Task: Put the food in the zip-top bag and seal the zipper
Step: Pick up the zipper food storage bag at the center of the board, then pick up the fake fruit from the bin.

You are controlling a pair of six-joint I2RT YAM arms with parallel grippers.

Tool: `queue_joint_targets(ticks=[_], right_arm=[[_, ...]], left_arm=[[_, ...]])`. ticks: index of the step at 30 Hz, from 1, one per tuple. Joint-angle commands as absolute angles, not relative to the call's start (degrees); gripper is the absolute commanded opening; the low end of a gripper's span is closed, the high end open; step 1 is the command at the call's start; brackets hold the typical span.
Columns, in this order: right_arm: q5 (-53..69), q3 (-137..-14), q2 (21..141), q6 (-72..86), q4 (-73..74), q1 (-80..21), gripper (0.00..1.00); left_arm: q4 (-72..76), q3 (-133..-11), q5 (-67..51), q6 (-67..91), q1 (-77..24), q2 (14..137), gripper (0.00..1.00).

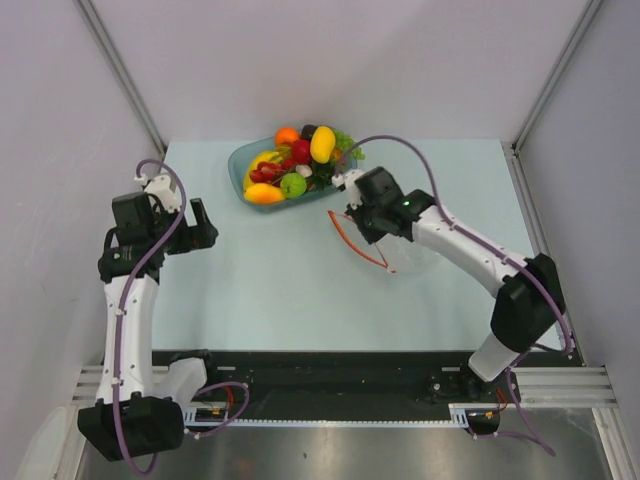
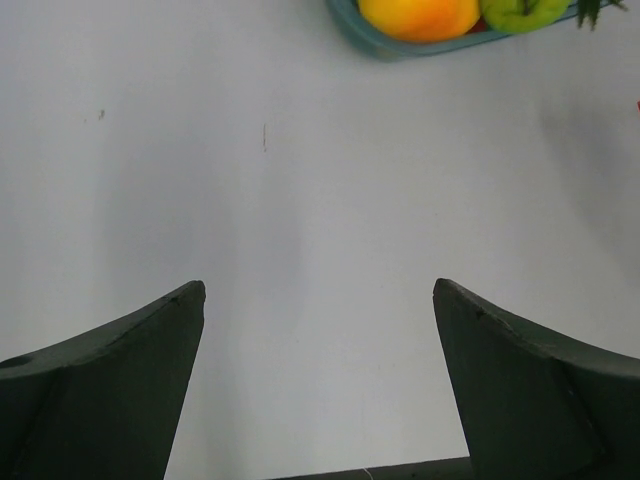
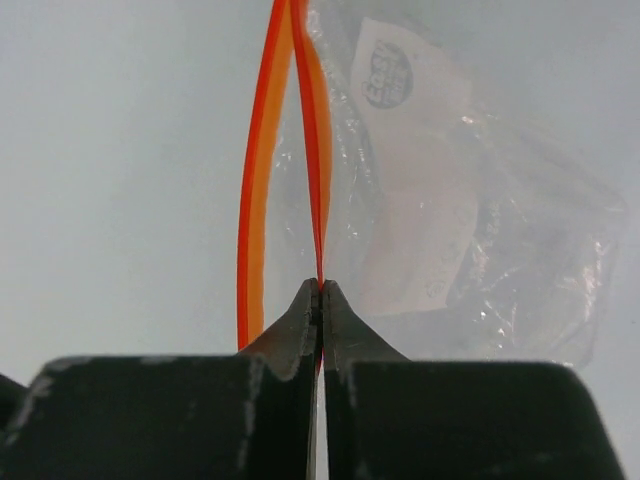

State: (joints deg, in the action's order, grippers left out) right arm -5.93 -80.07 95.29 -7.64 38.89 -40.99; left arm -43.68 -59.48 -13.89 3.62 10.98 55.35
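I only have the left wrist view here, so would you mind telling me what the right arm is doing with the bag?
Observer: The right gripper is shut on one strip of the zipper. The other strip bows away, so the mouth is open.
Operator: Thank you. Is any food inside yet?
Observer: None shows through the zip-top bag. The food is heaped in the teal tray.
Operator: And where does the bag lie relative to that tray?
Observer: In the top view it sits just nearer the arms' bases than the tray's right end, beside the right gripper.
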Motion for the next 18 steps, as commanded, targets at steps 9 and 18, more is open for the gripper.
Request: queue_joint_targets(ticks=[9,18], right_arm=[[11.4,-86.0,82.2,-0.4,45.0,-32.2,0.00],[16.2,-86.7,80.2,1.2,47.4,-27.6,0.00]], left_arm=[[-33.8,-73.6,-39.1,-13.9,10.2,69.9,1.00],[-34.0,-86.0,-44.0,-23.0,8.6,93.6,1.00]])
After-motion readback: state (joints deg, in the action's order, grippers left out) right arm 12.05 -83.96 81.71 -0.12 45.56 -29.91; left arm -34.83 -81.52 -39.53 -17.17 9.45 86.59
